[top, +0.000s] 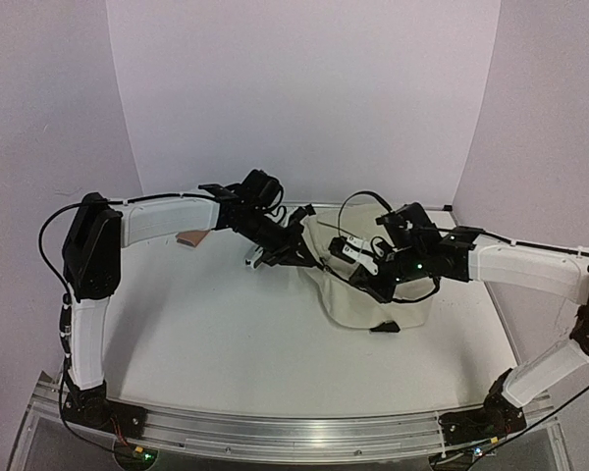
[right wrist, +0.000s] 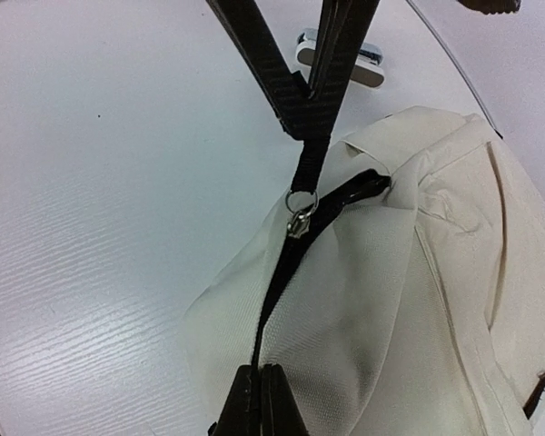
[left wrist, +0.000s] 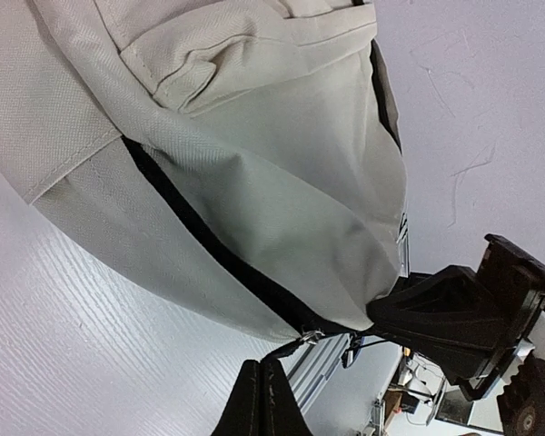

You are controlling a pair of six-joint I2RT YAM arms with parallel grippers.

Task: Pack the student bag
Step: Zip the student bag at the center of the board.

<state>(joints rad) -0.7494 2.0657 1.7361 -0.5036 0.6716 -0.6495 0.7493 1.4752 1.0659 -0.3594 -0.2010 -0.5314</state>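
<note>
Cream fabric bag (top: 373,294), black zip (right wrist: 277,272), slumped and creased on white desk (top: 206,334), centre-right, far side. Left pincer (left wrist: 262,381) shut tight on zip pull (right wrist: 302,168). Right pincer (right wrist: 259,381) clamped closed on bag's zip edge.

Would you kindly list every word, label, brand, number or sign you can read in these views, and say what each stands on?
There is no readable text in any view.
student bag: plain cream fabric and a black zipper, with no print or label showing.
small white and silver object beyond the bag: no legible marking.
</note>
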